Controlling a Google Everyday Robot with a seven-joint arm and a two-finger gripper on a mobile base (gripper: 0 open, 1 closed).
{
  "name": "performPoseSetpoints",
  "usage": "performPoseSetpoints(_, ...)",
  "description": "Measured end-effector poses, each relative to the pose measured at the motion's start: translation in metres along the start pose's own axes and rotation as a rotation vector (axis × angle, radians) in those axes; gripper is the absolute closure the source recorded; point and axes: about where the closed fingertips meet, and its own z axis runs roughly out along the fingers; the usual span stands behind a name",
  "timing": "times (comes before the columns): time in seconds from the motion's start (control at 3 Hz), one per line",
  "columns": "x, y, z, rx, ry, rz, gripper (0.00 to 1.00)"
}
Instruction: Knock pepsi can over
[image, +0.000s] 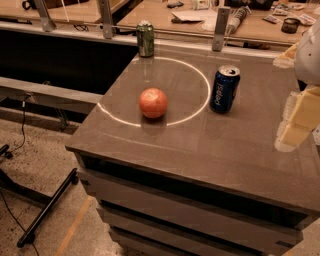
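- Grey stone-look counter (200, 150) fills the middle of the view, with a speckled floor (30, 150) below it on one side and cluttered wooden benches (200, 20) behind.
- At the right edge of the view, the tool (295, 125) hangs above the counter's right side, showing only pale cream parts. Whether it is open or closed cannot be told, and nothing can be seen held in it.
- To the tool's left and a little beyond it stands the pepsi can (225, 89), upright on the counter. It is near the tool but clearly apart from it.
- Further left of the tool, past the pepsi can, an orange-red ball (153, 102) rests inside a thin white ring (170, 58) marked on the counter. The pepsi can stands just outside that ring.
- Well away from the tool, at the counter's far edge, a green can (145, 39) also stands upright.
- The step in hand looks like the approach: the can has not been tipped, and no contact is made yet.
- The next move probably calls for the tool to travel left and push sideways on the can's upper half, so it topples rather than slides, keeping clear of the ball.
- The two cans are the only containers; what either one holds cannot be told.
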Motion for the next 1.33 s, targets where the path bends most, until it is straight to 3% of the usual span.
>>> performPoseSetpoints(0.33,0.000,0.000,0.000,0.000,0.000,0.000,0.00)
performPoseSetpoints(0.67,-0.013,-0.024,0.005,0.035,-0.085,0.028,0.00)
performPoseSetpoints(1.33,-0.039,-0.104,0.026,0.083,-0.383,0.163,0.00)
